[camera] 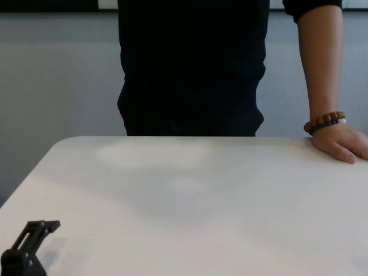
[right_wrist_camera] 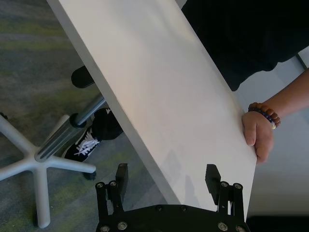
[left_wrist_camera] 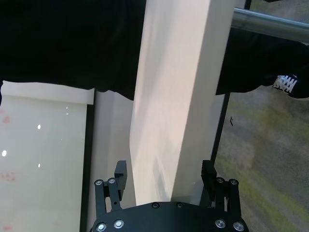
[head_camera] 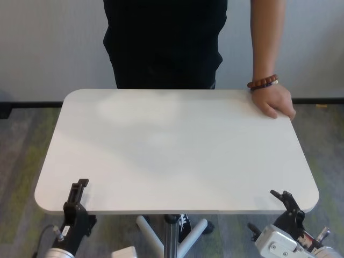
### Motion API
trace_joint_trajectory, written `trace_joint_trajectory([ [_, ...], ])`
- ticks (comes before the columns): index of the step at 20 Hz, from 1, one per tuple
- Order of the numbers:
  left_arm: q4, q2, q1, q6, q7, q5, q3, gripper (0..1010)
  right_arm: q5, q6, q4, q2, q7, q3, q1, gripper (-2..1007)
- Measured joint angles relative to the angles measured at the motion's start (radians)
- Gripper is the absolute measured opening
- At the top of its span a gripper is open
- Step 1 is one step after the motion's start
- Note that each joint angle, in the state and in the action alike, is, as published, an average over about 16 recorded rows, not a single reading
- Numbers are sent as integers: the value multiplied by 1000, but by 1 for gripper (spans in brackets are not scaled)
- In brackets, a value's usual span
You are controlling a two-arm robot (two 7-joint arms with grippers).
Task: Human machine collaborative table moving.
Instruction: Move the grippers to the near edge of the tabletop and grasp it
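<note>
Looks like the take-hold step, before any carrying: facing a white table (head_camera: 177, 145) that fills the middle of the head view, near edge along the bottom of the frame, top level, slim post (right_wrist_camera: 72, 130) down to a star base (right_wrist_camera: 34, 164) at lower left of the right wrist view.

Across it, at top centre of the head view, finding the human (head_camera: 166, 43) in black, standing just behind the far edge.

At the near edge, seeing 2 black clamps in place. At bottom centre of the left wrist view, the left gripper (left_wrist_camera: 164, 169) straddling the tabletop's edge, jaws spread a little wider than the slab, not yet pinching it. At bottom centre of the right wrist view, the right gripper (right_wrist_camera: 166, 174) likewise: 1 finger above the top, 1 below, gap on both sides.

At upper right of the head view, noting only 1 hand (head_camera: 277, 102): fingers curled loosely over the far corner, resting on the top and wrapping its rim, holding nothing else. Just above it, a brown beaded bracelet (head_camera: 263, 83) on the wrist.

Next, probably: closing both clamps on the edge evenly, then moving in step with the human, keeping the top level.
</note>
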Motion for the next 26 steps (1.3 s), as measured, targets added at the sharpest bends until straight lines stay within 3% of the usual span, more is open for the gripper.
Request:
trace_joint_trajectory([
  [17, 43, -40, -7, -9, -5, 46, -17, 1000, -38, -5, 0, -28, 26, 26, -12, 1005],
  [26, 60, -55, -12, -26, -6, 49, -28, 1000, -135, 50, -12, -29, 41, 11, -8, 1005],
])
